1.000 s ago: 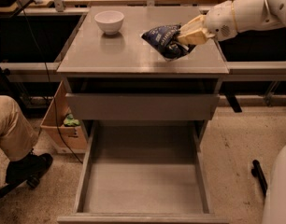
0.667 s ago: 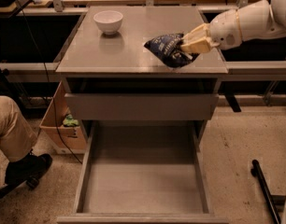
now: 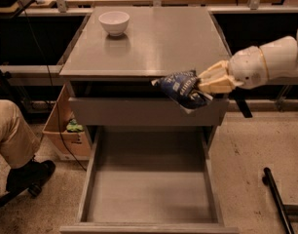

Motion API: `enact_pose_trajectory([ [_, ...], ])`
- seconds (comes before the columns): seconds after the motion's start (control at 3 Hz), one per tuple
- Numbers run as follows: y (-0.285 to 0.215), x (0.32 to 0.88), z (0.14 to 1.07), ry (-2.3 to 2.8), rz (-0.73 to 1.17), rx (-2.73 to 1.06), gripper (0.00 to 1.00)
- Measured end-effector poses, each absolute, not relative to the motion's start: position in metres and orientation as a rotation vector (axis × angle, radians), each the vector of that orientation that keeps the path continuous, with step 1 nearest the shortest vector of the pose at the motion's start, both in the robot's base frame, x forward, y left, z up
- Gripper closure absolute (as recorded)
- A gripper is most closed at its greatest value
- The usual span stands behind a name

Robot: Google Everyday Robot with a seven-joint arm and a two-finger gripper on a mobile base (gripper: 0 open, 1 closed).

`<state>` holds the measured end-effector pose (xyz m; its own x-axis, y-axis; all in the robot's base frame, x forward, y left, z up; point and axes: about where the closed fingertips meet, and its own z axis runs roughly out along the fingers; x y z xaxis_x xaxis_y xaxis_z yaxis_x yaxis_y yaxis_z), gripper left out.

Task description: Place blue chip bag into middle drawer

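The blue chip bag (image 3: 180, 87) is a crinkled navy foil bag with white print. It hangs in the air just in front of the cabinet's front edge, at the right. My gripper (image 3: 203, 84) comes in from the right and is shut on the bag's right end. The middle drawer (image 3: 151, 194) is pulled far out below, a wide grey tray with a bare flat floor. The bag is above the drawer's back right part, at about the height of the cabinet top.
A white bowl (image 3: 114, 22) stands at the back left of the cabinet top (image 3: 158, 48). A seated person's leg (image 3: 12, 135) and a cardboard box (image 3: 66, 133) are to the left. A black pole (image 3: 278, 199) lies on the floor at the right.
My gripper has carried the blue chip bag off the cabinet top, forward and down, to just past the front edge above the open drawer.
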<state>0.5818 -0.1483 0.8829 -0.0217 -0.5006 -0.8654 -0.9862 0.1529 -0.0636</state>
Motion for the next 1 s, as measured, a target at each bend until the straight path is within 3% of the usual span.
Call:
enact_pose_trajectory([
  [0.67,-0.174,0.515,0.76,1.762,0.799,-1.601,1.0],
  [1.0,-0.174,0.515,0.76,1.762,0.799,-1.601,1.0],
])
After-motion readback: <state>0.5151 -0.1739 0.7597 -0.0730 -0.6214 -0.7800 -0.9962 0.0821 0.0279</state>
